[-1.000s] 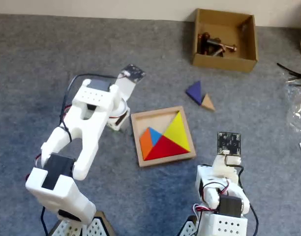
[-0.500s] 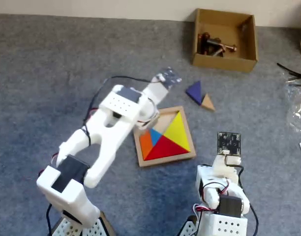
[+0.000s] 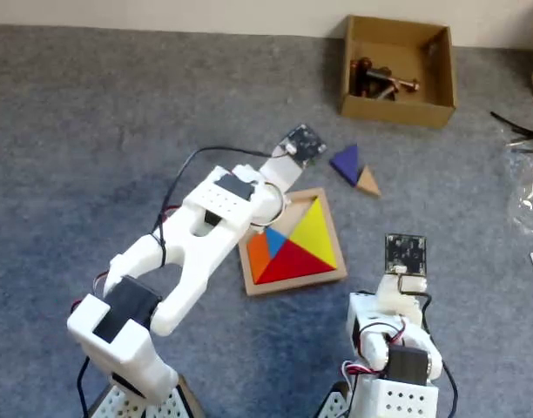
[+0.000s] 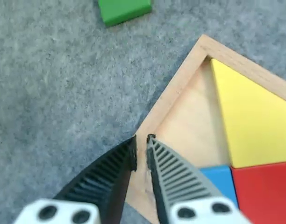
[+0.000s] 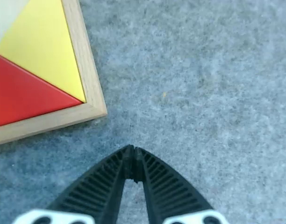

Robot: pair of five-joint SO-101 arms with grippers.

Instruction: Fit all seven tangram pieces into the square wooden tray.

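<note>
The square wooden tray (image 3: 294, 282) lies mid-table and holds a yellow triangle (image 3: 312, 231), a red triangle (image 3: 293, 259), an orange piece (image 3: 259, 254) and a light blue piece (image 3: 274, 239). Its far-left part is bare wood (image 4: 189, 116). My left gripper (image 4: 140, 140) hangs slightly open and holding nothing over the tray's rim (image 4: 171, 91) at that bare corner. A green piece (image 4: 123, 9) lies on the carpet just beyond it. A dark blue triangle (image 3: 343, 162) and a tan triangle (image 3: 367, 181) touch each other on the carpet behind the tray. My right gripper (image 5: 132, 151) is shut over bare carpet beside the tray's near-right corner (image 5: 94, 109).
A cardboard box (image 3: 397, 70) with small metal parts stands at the back right. Clear plastic (image 3: 529, 200) and cables lie at the right edge. The left arm (image 3: 188, 252) stretches across the carpet left of the tray. The right arm's base (image 3: 393, 348) is at the front.
The left arm has swung right, from the carpet left of the tray to over the tray's far-left corner. The right arm has not moved.
</note>
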